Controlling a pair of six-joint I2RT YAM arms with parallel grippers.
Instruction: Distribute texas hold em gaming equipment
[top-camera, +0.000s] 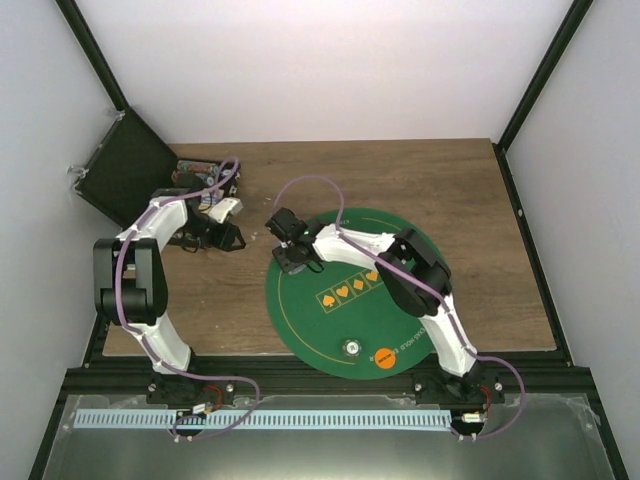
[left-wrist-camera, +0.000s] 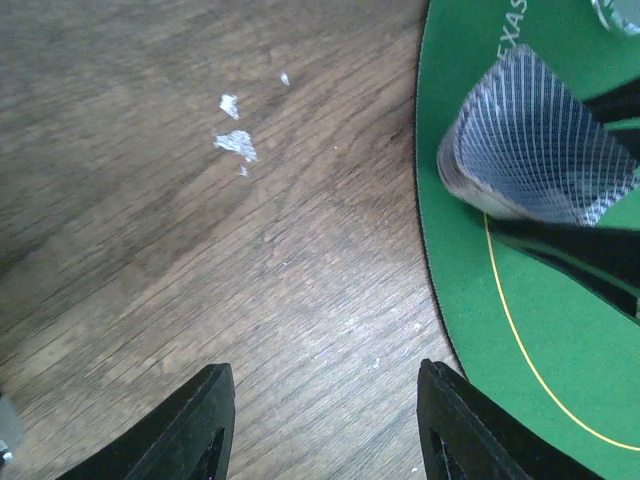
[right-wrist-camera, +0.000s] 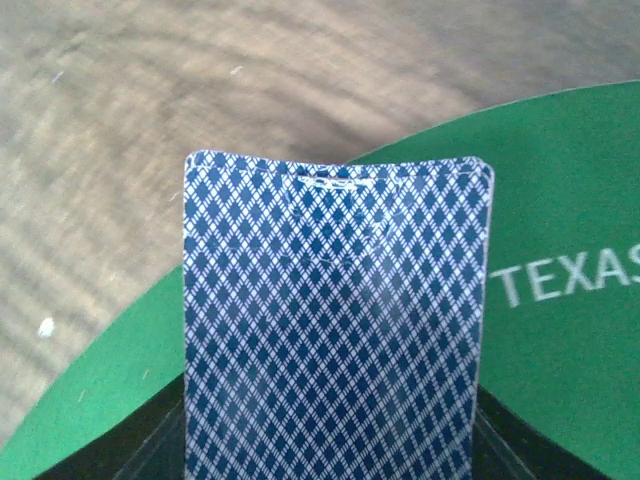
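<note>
Orange token (top-camera: 385, 357) lies flat on the round green mat (top-camera: 300, 315), at its near rim, close to the right arm's base. Pale clear token (top-camera: 351, 348) sits just to its left, also on the mat. The two are apart, not touching. A row of orange suit marks (top-camera: 350, 288) is printed across the mat's middle.

Thin stack of playing cards is grasped by the right pincer (top-camera: 290, 250), which is part open, holding it by its two side edges. The stack is held bowed and roughly flat with its blue diamond-lattice back toward the wrist camera and its top edge free. It is held over the left part of the mat, near where green meets wood. White lettering "TEXAS" (right-wrist-camera: 570, 280) shows on the mat behind it. The face is not visible. This is a thin stack, not one card.

Left pincer (left-wrist-camera: 325, 420) is released, with its fingers (left-wrist-camera: 190, 435) spread and nothing between them. It hangs over the bare wooden surface (top-camera: 450, 190) just left of the mat, near the right pincer but apart from it. Small white flecks (left-wrist-camera: 237, 143) lie on the wood beyond it.

Farther back on the left, a small open container (top-camera: 205, 178) sits on the surface beside a black panel (top-camera: 125, 180) in the corner. Its contents are too small to identify.
</note>
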